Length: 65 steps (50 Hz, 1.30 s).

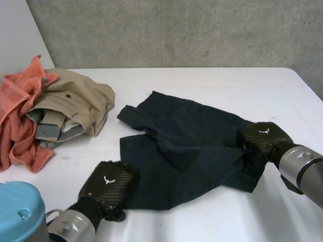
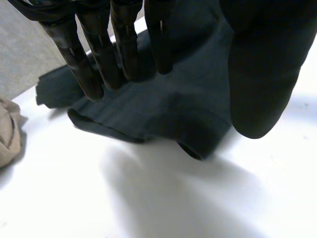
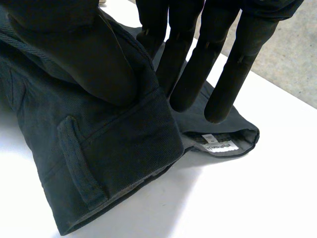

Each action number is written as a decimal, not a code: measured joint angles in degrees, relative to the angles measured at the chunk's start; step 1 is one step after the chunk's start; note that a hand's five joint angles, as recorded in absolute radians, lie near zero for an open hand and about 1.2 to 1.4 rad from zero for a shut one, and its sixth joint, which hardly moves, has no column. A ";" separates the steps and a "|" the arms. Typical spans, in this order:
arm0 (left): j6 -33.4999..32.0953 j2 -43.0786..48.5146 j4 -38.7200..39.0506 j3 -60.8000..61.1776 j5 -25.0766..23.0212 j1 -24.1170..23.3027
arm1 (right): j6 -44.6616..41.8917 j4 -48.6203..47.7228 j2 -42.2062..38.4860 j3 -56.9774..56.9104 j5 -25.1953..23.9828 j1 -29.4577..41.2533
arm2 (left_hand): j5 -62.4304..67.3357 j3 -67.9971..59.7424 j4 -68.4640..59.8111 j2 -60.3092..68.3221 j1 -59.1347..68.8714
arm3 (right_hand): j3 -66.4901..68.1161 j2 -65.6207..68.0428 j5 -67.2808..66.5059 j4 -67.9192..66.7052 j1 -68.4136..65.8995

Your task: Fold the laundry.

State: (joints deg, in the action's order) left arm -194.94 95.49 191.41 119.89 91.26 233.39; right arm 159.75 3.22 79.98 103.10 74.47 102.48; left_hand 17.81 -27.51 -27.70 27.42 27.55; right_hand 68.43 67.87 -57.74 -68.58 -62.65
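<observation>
A dark navy pair of shorts (image 1: 192,146) lies crumpled in the middle of the white table (image 1: 212,217). My left hand (image 1: 107,184) is moving at its near left corner. In the left wrist view that hand (image 2: 262,74) hangs over the dark cloth (image 2: 163,109) with straight fingers and the thumb held apart, gripping nothing. My right hand (image 1: 263,138) is at the garment's right edge. There its thumb (image 3: 84,54) presses the folded waistband (image 3: 99,148) against straight fingers behind it, next to a belt loop (image 3: 79,158) and a white label (image 3: 220,146).
A tan garment (image 1: 75,103) lies bunched at the table's left, with an orange towel (image 1: 20,116) beside and under it. The tan cloth's edge (image 2: 7,129) is some way beyond my left hand's fingertips. A grey wall runs behind the table's far edge.
</observation>
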 measured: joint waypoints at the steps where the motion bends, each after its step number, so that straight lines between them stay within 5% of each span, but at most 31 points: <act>1: -0.07 0.66 0.62 0.25 -0.03 -0.07 | -0.02 -0.01 0.00 0.10 0.01 0.13 | 0.44 -0.50 -0.48 0.50 0.49 | 0.00 0.00 0.00 0.01 0.00; 14: -2.43 11.49 4.78 -3.25 -0.23 -0.44 | -0.15 0.05 0.06 1.02 -0.07 0.89 | 9.67 -10.20 -9.93 10.22 10.46 | 0.00 0.00 0.00 0.00 0.00; 19: -3.94 14.51 7.87 -5.46 0.16 -0.49 | -0.32 0.11 0.57 1.43 0.09 1.02 | 37.57 -38.46 -38.92 39.08 36.51 | 0.00 0.00 0.00 0.01 0.00; 31: -9.65 2.85 8.59 -5.71 4.74 -1.94 | -2.81 1.90 5.15 2.56 0.48 1.04 | 37.76 -40.17 -40.77 40.76 36.50 | 0.00 0.00 0.00 0.00 0.06; 37: -13.11 -4.24 -5.41 -4.47 5.58 -4.01 | -13.26 9.02 7.19 2.89 0.66 0.79 | 37.76 -40.28 -40.77 40.76 36.51 | 0.00 0.00 0.00 0.00 0.06; 43: -16.92 -11.14 -31.14 -4.88 4.78 -5.09 | -30.78 23.78 9.74 4.21 3.32 0.47 | 37.76 -40.39 -40.79 40.90 36.50 | 0.00 0.00 0.00 -0.01 0.06; 47: -17.43 -13.46 -35.24 -6.85 4.38 -4.94 | -34.00 25.78 10.65 3.89 4.62 0.62 | 37.76 -40.47 -40.81 40.90 36.50 | 0.00 0.00 0.00 0.00 0.06; 55: -17.80 -9.82 -20.73 -14.56 4.29 -4.30 | -30.14 21.14 10.29 1.71 5.43 0.93 | 38.87 -40.47 -41.01 40.91 36.51 | 0.00 0.00 -0.13 0.00 0.06; 60: -18.67 2.63 -3.95 -24.23 4.31 -2.42 | -23.54 10.32 5.49 -3.12 6.09 1.34 | 38.87 -40.48 -41.01 40.91 36.51 | 0.00 0.00 -0.27 0.00 0.06; 65: -21.49 16.99 3.08 -35.61 4.40 0.19 | -21.14 0.70 -1.42 -8.55 8.13 3.12 | 38.87 -40.48 -41.02 40.91 36.51 | 0.00 0.00 -0.28 0.00 0.06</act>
State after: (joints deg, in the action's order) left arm -216.43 112.48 194.49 84.28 95.66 233.58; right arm 138.61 3.93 78.56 94.55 82.60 105.60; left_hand 56.69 -67.98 -68.71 68.33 64.06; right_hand 68.43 67.87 -58.02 -68.58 -62.59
